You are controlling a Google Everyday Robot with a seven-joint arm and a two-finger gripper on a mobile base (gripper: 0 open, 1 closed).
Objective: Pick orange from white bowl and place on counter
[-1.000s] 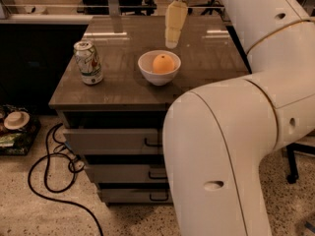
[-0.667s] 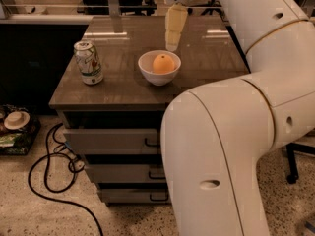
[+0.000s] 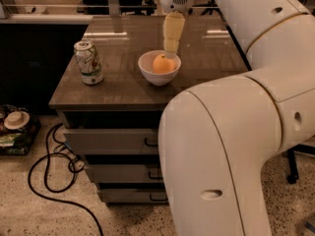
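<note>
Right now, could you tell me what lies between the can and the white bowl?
Only bare counter, in the camera view; the gripper hangs just above the orange.

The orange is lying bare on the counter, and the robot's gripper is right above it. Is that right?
Not quite. In the camera view the orange lies inside the white bowl, which stands on the counter. The gripper does hang right above it.
</note>
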